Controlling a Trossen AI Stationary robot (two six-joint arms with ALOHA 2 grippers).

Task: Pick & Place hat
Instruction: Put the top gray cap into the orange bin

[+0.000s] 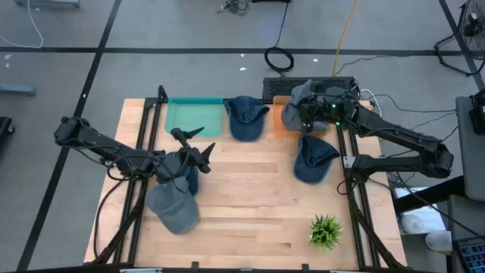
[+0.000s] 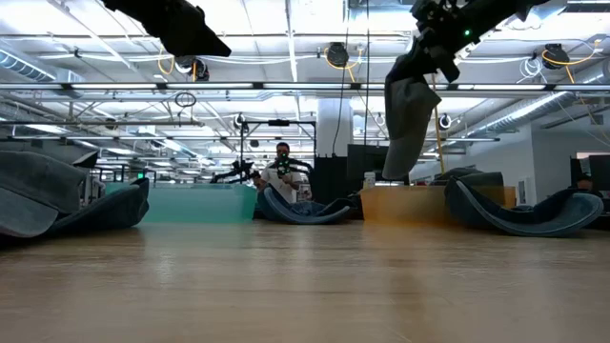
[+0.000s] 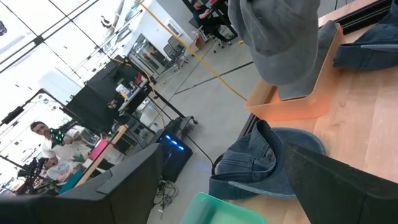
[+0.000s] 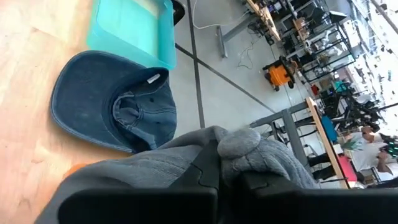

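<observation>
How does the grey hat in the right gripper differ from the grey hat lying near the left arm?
The grey cloth hat hangs shut in the right gripper above the orange tray; the grey cap lies flat on the wooden table, unheld, beside the open left gripper. The hanging one droops bunched; the lying one keeps its shape. Both are grey.

The wooden table [image 1: 250,197] carries a teal tray [image 1: 194,115] and an orange tray [image 1: 279,121] at its far edge, three blue caps [image 1: 246,117], a grey cap [image 1: 174,208], and a small green plant [image 1: 326,230].
</observation>
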